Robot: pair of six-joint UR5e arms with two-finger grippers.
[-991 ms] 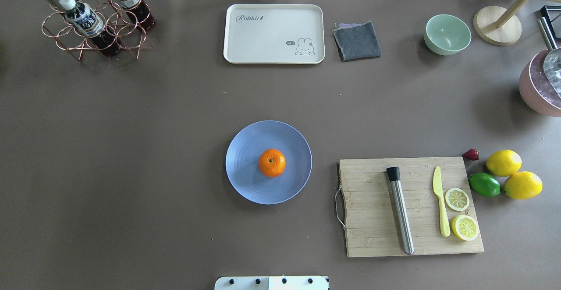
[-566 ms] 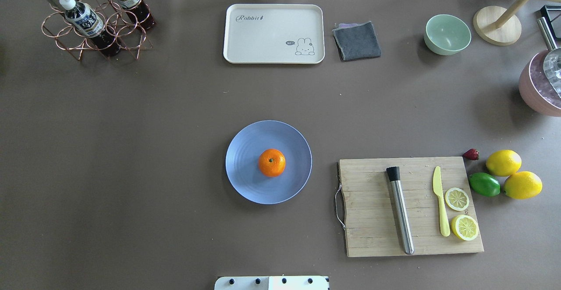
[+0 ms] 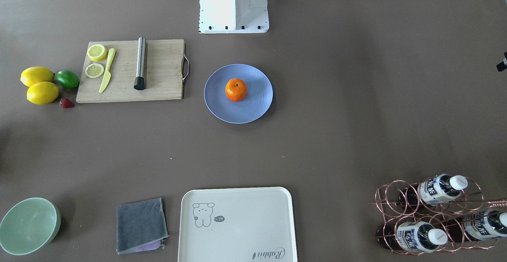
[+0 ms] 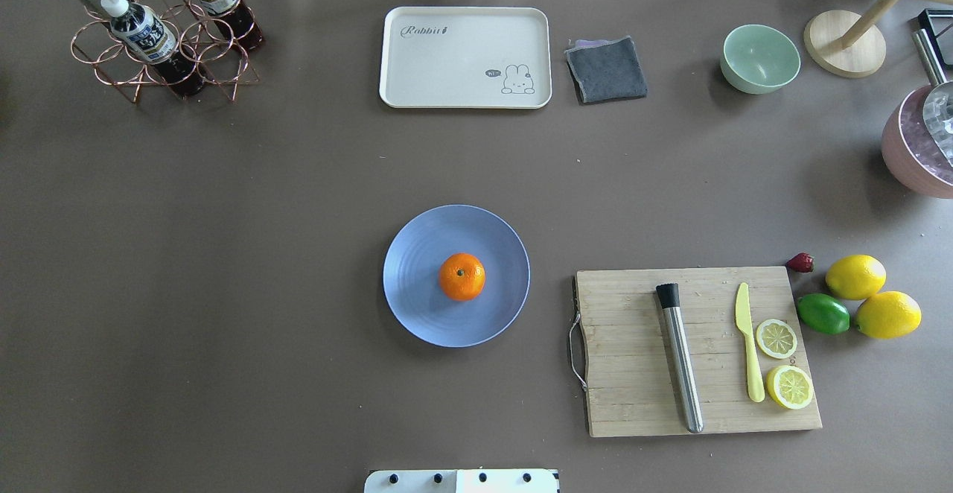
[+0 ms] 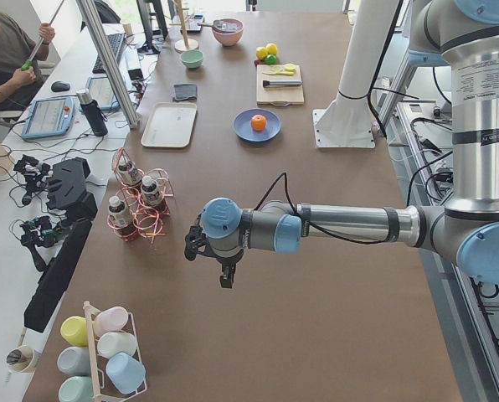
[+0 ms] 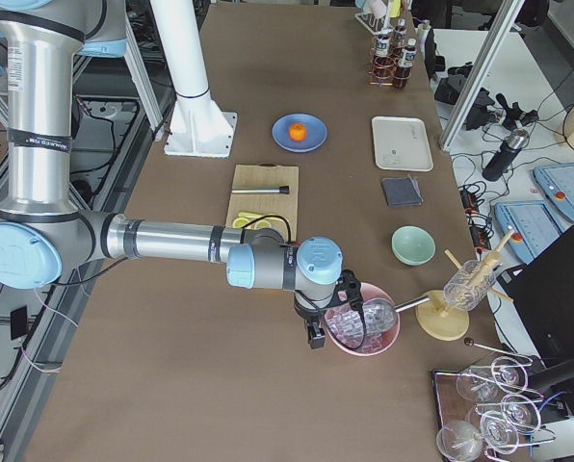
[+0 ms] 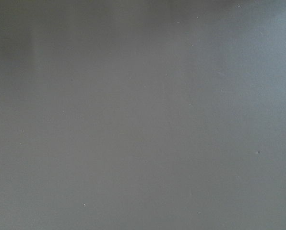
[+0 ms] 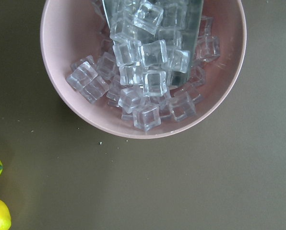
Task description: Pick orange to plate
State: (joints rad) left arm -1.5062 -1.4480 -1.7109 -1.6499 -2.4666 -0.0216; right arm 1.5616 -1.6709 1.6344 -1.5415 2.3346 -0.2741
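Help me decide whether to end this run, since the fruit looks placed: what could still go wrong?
The small round orange lies loose near the middle of the shallow periwinkle-blue plate; a jolt might roll it towards the rim. The right claw hangs close by the pink bowl of ice cubes, so a careless move from there could knock the bowl.
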